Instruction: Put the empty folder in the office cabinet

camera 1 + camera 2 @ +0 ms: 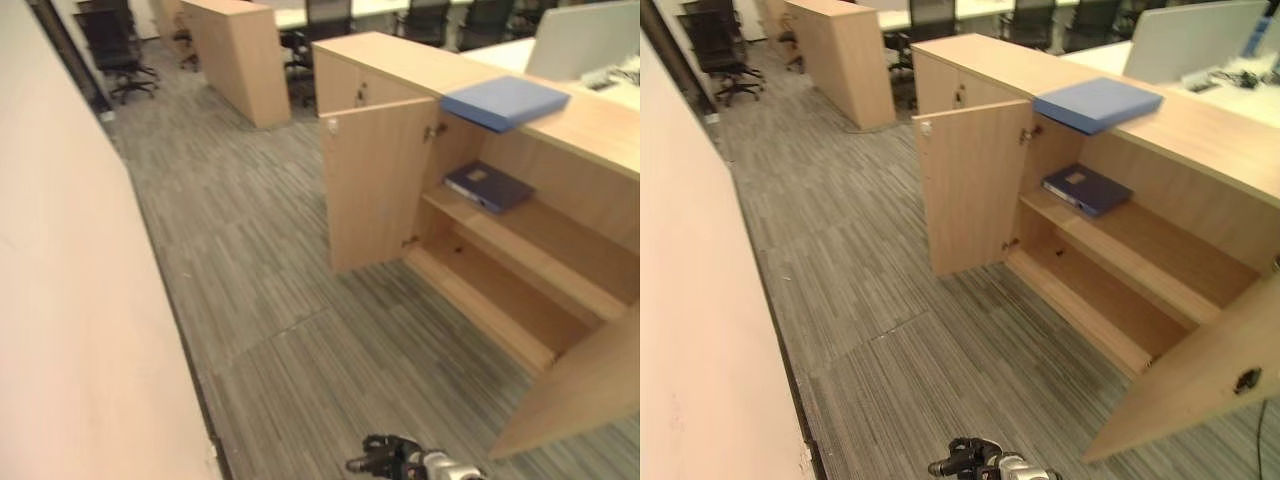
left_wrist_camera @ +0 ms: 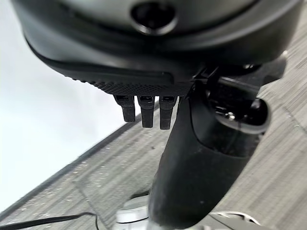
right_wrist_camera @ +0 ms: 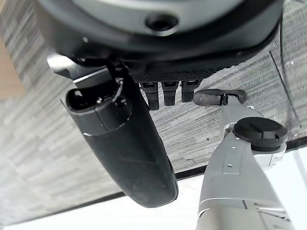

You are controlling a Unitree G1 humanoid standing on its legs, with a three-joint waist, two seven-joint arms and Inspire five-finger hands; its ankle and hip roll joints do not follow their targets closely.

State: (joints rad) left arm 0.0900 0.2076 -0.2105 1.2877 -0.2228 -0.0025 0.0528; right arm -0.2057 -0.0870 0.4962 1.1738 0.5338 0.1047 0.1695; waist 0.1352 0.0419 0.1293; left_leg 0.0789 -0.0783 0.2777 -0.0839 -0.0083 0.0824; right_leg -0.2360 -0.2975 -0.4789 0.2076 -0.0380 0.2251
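A light blue folder [image 1: 505, 100] lies flat on top of the wooden office cabinet [image 1: 385, 58], partly over its front edge. Both cabinet doors stand open: the left door [image 1: 380, 185] and the right door [image 1: 590, 390]. Inside, a dark blue folder [image 1: 488, 185] lies on the upper shelf, and the lower shelf [image 1: 500, 300] is bare. My right hand [image 1: 390, 462] hangs low over the carpet at the bottom edge, far from the cabinet. In its wrist view the right hand [image 3: 124, 143] is relaxed and holds nothing. My left hand [image 2: 192, 182] also hangs with straight fingers, near the wall.
A pale wall [image 1: 70, 300] runs along my left side. A second wooden cabinet [image 1: 235, 55] and black office chairs [image 1: 110, 40] stand at the back. A desk with a monitor [image 1: 585, 35] lies behind the open cabinet. Striped grey carpet [image 1: 260, 300] stretches between wall and cabinet.
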